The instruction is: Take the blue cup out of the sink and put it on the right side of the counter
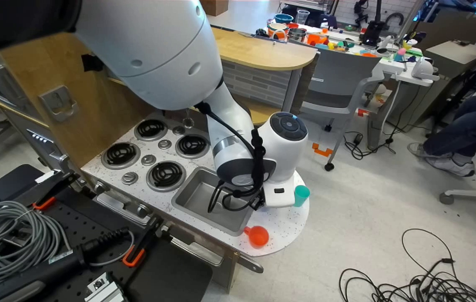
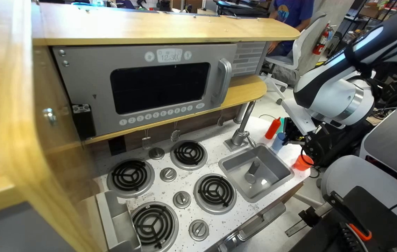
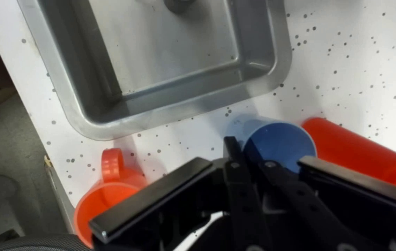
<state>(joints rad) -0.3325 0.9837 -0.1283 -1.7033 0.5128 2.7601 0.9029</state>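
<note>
- Speckled white play-kitchen surface [image 1: 284, 228] runs past the metal sink [image 1: 196, 201] to a rounded end, a grey chair [image 1: 340, 77] beyond it. In an exterior view the robot arm [image 1: 229, 109] leans over and covers whatever is under its wrist; a teal cup [image 1: 301, 195] shows at the edge, and an orange-red mug [image 1: 258, 236] sits near the sink's corner, handle toward it.
- Out of the sink in an exterior view, the blue cup [image 2: 278, 141] is on the strip away from the coil burners [image 2: 217, 190]: the right side asked for, I judge. A red squeeze bottle [image 2: 273, 128] stands just beside it, the mug on its other side, so room is tight. The faucet [image 2: 242, 134] is farther back.
- In the wrist view the gripper [image 3: 242, 143] is pinching the blue cup's wall, seemingly one finger inside, one outside. That hold probably keeps the base free for setting down; whether the base bears on the surface is unclear. With the bottle so close, spreading wide could shove the cup into it; a slight release and straight lift looks safer.
</note>
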